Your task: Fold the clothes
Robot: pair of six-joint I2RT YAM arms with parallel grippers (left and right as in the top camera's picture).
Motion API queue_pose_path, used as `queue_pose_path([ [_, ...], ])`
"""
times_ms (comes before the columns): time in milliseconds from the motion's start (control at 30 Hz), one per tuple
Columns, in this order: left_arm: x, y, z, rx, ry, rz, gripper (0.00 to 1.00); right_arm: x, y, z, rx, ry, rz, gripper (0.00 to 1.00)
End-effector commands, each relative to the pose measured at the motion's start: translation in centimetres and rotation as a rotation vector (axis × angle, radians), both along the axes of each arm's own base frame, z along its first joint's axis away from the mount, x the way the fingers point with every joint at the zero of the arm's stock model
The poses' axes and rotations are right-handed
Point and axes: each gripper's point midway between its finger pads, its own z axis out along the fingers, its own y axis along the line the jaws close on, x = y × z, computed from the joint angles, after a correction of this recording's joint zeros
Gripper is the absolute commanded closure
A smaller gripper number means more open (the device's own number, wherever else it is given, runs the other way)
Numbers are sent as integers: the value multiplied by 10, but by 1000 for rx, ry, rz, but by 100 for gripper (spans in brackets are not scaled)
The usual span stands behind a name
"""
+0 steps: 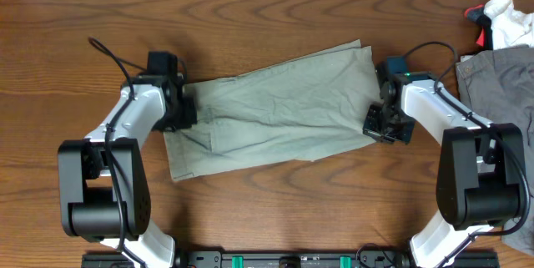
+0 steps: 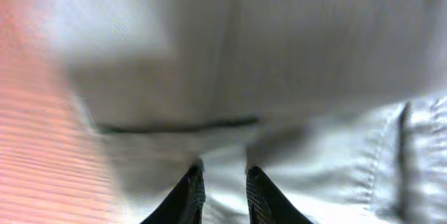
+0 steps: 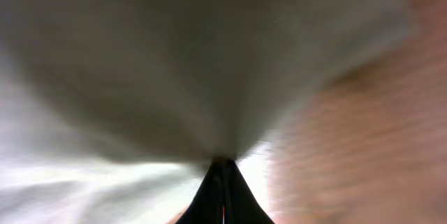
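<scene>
The clothes [image 1: 284,105], pale khaki-green shorts, lie folded in a long slanted band across the middle of the table. My left gripper [image 1: 179,108] sits at their left end by the waistband. In the left wrist view its fingers [image 2: 194,189] stand a narrow gap apart with a fold of the shorts [image 2: 279,56] between them, and the left gripper [image 2: 223,176] is not shut on it. My right gripper [image 1: 377,120] is at the right end. In the right wrist view the right gripper [image 3: 223,162] is shut tight, and the cloth [image 3: 174,63] gathers into its tips.
A darker grey garment [image 1: 501,84] lies at the right edge of the table, with a small white-and-red cloth item [image 1: 501,19] behind it. Bare wooden table [image 1: 250,209] shows in front of the shorts and behind them.
</scene>
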Motion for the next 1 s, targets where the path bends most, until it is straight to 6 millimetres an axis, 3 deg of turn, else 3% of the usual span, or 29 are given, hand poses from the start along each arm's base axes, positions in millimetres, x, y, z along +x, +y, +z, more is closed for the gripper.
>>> queue_pose_path([
  [0, 32, 12, 31, 55, -81, -9, 76, -2, -6, 6, -7, -20, -10, 99],
  [100, 42, 12, 57, 56, -94, -11, 74, 16, 17, 33, 129, -146, 100, 99],
  [200, 35, 6, 77, 20, -50, -3, 70, 36, 44, 75, 280, -329, 228, 99],
  [333, 14, -39, 81, -230, 38, -21, 71, 60, 67, 125, 395, -549, 290, 99],
  [433, -3, -75, 74, -372, 94, -68, 76, 77, 83, 140, 453, -648, 335, 99],
  [567, -30, -106, 49, -371, 164, -163, 81, 92, 105, 131, 505, -677, 385, 99],
  [767, -60, -142, 14, -355, 198, -291, 81, 93, 136, 72, 601, -554, 421, 99],
  [967, -88, -137, -13, -271, 254, -323, 81, 105, 156, 29, 719, -525, 396, 99],
])
